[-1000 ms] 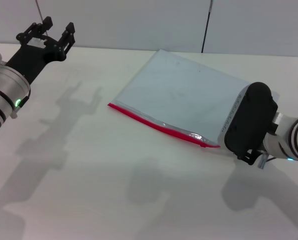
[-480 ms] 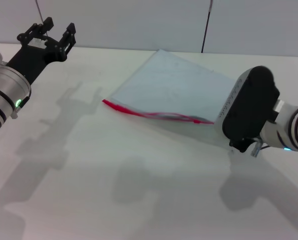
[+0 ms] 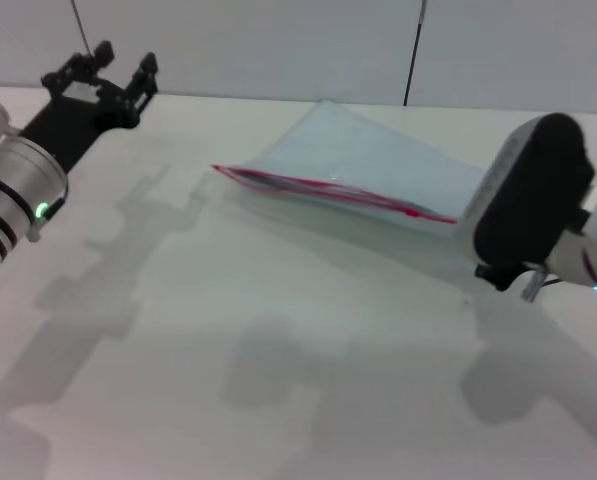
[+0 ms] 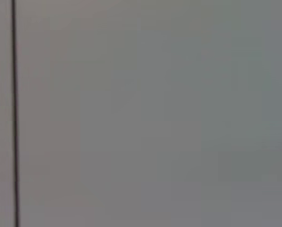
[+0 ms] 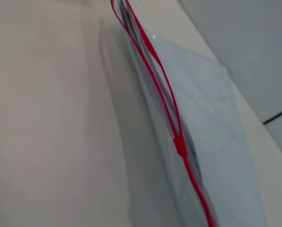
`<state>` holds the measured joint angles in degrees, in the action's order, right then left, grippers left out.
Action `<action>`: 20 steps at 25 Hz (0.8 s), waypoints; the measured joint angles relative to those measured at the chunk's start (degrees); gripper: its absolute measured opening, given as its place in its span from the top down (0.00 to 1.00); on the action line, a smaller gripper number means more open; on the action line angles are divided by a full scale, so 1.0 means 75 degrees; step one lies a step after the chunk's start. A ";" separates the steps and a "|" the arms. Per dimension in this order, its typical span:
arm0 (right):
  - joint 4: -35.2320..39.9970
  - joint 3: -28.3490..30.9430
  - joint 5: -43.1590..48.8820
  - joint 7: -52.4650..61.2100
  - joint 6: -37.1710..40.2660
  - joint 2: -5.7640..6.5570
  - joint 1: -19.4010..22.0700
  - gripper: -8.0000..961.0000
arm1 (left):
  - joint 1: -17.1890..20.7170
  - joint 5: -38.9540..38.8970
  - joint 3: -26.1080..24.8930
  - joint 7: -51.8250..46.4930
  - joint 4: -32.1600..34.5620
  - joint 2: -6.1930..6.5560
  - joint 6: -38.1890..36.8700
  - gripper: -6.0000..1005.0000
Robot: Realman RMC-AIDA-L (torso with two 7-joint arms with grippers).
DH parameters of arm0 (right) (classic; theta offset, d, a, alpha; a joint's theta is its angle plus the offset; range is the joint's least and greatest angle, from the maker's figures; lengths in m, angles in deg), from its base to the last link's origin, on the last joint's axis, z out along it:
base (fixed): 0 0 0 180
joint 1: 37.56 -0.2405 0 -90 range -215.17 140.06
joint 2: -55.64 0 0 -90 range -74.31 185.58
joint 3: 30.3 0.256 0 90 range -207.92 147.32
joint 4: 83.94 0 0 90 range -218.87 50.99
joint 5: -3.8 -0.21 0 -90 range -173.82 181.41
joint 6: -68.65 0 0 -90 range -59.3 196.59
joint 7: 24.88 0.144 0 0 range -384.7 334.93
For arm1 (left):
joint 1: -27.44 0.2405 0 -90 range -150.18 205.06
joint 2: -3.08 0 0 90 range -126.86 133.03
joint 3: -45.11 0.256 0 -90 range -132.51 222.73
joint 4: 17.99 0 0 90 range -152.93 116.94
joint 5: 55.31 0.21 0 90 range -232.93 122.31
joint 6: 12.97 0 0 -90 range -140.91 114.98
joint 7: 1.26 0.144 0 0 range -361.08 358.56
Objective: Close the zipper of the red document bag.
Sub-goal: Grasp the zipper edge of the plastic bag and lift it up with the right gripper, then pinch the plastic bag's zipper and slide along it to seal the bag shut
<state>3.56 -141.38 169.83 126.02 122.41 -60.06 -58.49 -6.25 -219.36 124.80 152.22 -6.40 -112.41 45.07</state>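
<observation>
The red document bag [image 3: 363,150] is a pale translucent pouch tilted up from the white table [image 3: 278,380], with its red-trimmed long edge raised and its far edge down. The zipper [image 3: 328,187] runs along that raised edge. In the right wrist view the zipper [image 5: 150,61] gapes as two red strips on one side of the small red slider [image 5: 180,144] and joins into one strip on the other. My right gripper [image 3: 488,228] holds the bag's right end, its fingers hidden behind the black wrist housing. My left gripper [image 3: 113,68] stands open at the far left, well away from the bag.
A grey wall with a dark vertical seam [image 3: 413,50] rises behind the table. The left wrist view shows only that wall and a dark line [image 4: 14,113]. Arm shadows lie on the tabletop in front of the bag.
My right gripper has risen, lifting the bag's red edge off the table so the pouch now tilts. The left gripper has barely shifted.
</observation>
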 joint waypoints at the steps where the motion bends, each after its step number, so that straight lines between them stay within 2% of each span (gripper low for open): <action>1: 0.0161 0.0118 -0.0001 -0.0096 0.0051 0.0001 0.0109 0.92 | -0.0028 0.0093 0.0001 -0.0116 0.0002 0.0001 -0.0053 0.41; 6: 0.0803 0.0561 0.0000 -0.0394 0.0291 -0.0006 0.0497 0.93 | -0.0347 0.1488 0.0003 -0.1413 0.0083 0.0175 -0.0518 0.41; 11: 0.1071 0.0767 -0.0001 -0.0521 0.0445 -0.0007 0.0612 0.94 | -0.0403 0.3838 0.0003 -0.3021 0.1032 0.0359 -0.0704 0.41; 15: 0.1083 0.0823 -0.0001 -0.0554 0.0509 -0.0006 0.0617 0.94 | -0.0246 0.5608 -0.0027 -0.3805 0.2202 0.0365 -0.0829 0.41; 20: 0.1085 0.0838 -0.0001 -0.0554 0.0533 -0.0007 0.0616 0.94 | -0.0009 0.7301 0.0011 -0.4247 0.3481 0.0246 -0.0915 0.41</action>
<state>11.69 -135.09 169.82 121.87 126.41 -60.11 -53.87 -6.32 -164.60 124.88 120.37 19.71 -110.57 38.21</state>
